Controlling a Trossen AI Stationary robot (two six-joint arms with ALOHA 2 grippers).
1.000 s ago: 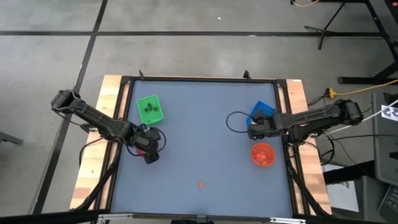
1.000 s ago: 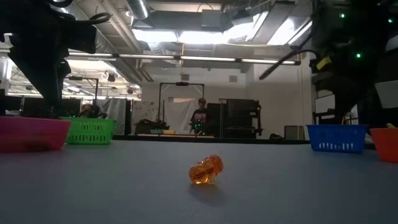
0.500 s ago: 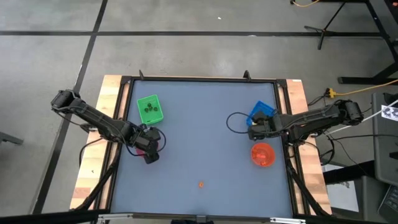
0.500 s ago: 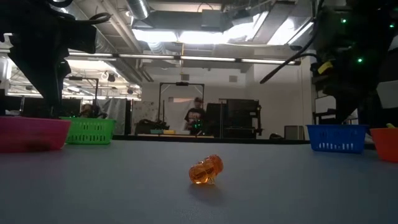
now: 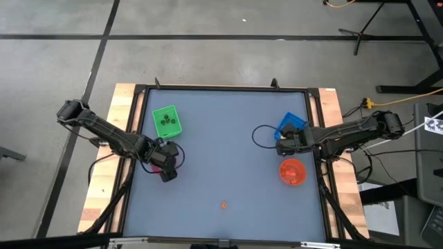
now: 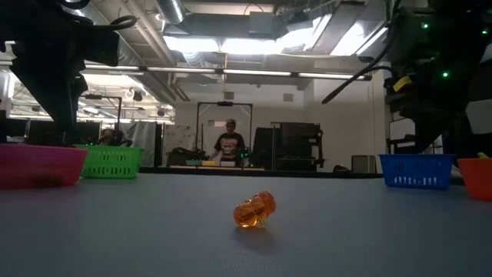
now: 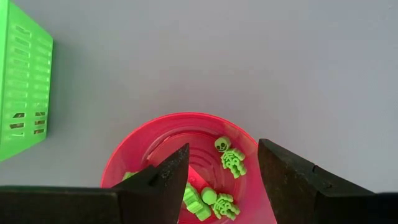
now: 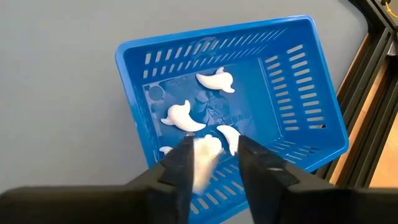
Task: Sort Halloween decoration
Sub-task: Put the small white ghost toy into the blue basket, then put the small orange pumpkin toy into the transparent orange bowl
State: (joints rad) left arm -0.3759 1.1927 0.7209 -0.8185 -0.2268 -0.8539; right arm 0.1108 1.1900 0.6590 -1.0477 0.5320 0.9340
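One small orange figure (image 5: 223, 205) (image 6: 254, 210) lies alone on the grey table near its near edge. My left gripper (image 7: 221, 149) (image 5: 165, 164) hangs open over the pink bowl (image 7: 134, 146), which holds several green skeleton figures (image 7: 231, 157). My right gripper (image 8: 211, 146) (image 5: 284, 143) is above the near part of the blue tray (image 8: 217, 34), opening around a white figure (image 8: 205, 155). Several white ghost figures (image 8: 214, 81) lie on the tray's floor. The green tray (image 5: 166, 121) holds dark figures. My right gripper has the white figure (image 8: 204, 163) between its two fingers, coming from above and pointing down into the blue tray. The figure is lifted clear of the tray floor. Which part of it is between the fingers is too blurred to tell.
The orange bowl (image 5: 292, 171) (image 6: 478, 177) stands just nearer than the blue tray (image 5: 291, 124), at the table's right. A black cable (image 5: 263, 135) loops in the air beside the right gripper. The middle of the table is bare grey. A person (image 6: 227, 142) stands in the room behind.
My right arm shifted a little above the blue tray in the first half second, then kept still. The person in the room behind has walked leftward.
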